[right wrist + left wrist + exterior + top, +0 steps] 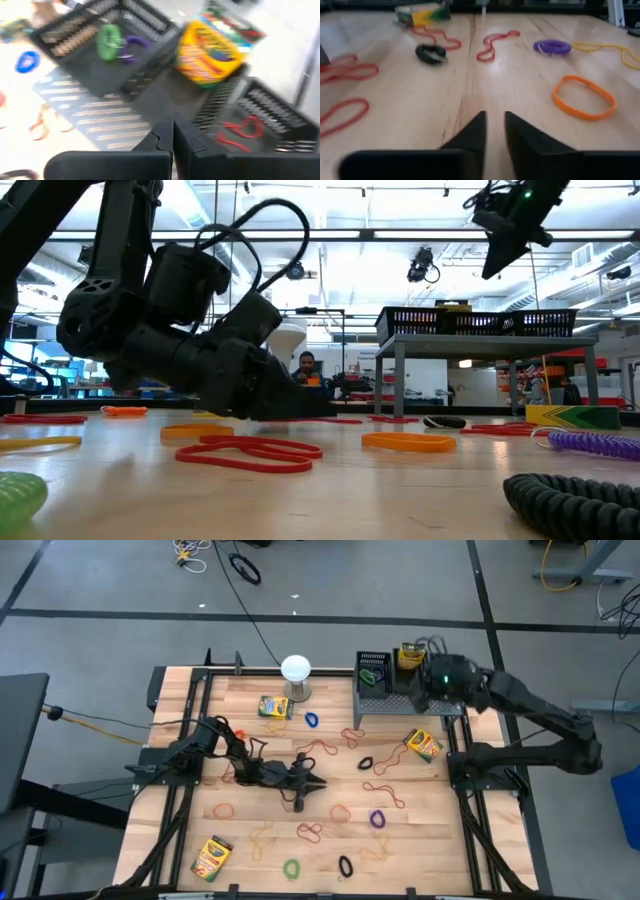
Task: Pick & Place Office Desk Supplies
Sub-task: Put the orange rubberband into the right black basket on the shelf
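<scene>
your left gripper point(310, 783) sits low on the pale wooden surface point(250, 850) near its middle, fingers point(475, 135) drawn nearly together with only a thin gap; whether a band is caught between them you cannot tell, since bare wood shows in the gap. it is down there because the thin rubber-band loops lie flat, so the tips must scrape the surface to get under one. just ahead lie a red rubber-band loop point(496, 42), a black coiled band point(431, 53), a purple coiled band point(552, 47) and an orange band point(583, 97), well spaced, so there is room to slide forward. a yellow-and-green crayon box point(212, 857) rests near the front left edge, another point(275, 707) beside the white globe on a short stand point(296, 675).

further right, the three small black mesh bins point(372, 670) stand on the grey perforated metal riser point(385, 705) at the back edge. your right gripper point(173, 135) hovers above them, fingers pressed together and holding nothing. one bin holds green and purple coils, one a crayon box point(210, 50), one red bands. a crayon box point(424, 745) lies in front of the riser.
</scene>
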### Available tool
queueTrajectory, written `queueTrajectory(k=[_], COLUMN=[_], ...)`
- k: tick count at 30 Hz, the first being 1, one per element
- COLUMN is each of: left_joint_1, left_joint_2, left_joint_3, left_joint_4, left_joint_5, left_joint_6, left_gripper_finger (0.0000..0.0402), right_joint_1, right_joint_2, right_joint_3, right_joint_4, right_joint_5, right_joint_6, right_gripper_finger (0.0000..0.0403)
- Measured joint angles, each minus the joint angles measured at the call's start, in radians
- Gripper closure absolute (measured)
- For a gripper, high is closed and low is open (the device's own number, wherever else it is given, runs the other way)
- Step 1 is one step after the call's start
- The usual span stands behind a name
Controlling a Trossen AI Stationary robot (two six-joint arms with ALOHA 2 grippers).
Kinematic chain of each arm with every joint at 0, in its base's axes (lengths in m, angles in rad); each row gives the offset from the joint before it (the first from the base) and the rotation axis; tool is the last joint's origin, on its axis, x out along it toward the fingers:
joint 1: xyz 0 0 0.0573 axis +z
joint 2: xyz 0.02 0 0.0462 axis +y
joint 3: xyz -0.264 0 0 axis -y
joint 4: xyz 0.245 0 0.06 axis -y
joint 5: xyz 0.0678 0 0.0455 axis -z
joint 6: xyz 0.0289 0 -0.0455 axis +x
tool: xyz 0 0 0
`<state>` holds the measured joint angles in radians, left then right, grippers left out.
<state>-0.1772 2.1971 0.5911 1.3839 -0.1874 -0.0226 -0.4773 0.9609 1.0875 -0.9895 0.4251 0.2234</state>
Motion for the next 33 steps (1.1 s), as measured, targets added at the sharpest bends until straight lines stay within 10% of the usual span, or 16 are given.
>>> queueTrajectory(k=[13,22,33], left_joint_1=[-0.017,-0.196,-0.405], left_joint_2=[-0.058,-0.462,-0.740], left_joint_3=[-0.011,-0.038,0.006], left_joint_4=[0.103,-0.540,-1.270], left_joint_5=[0.054,-0.202,-0.369], left_joint_6=[-0.062,-0.085,-0.493], left_gripper_finger=[0.0393,0.0382,0.0333], right_joint_1=[0.591,0.906,1.083], right_joint_2=[-0.071,-0.071,-0.071], right_joint_3=[-0.331,-0.515,-0.749], right_joint_4=[0.369,0.732,1.158], right_joint_5=[0.191,0.301,0.350], right_joint_6=[0.157,0.102,-0.042], right_gripper_finger=[0.0401,0.0400,0.0400])
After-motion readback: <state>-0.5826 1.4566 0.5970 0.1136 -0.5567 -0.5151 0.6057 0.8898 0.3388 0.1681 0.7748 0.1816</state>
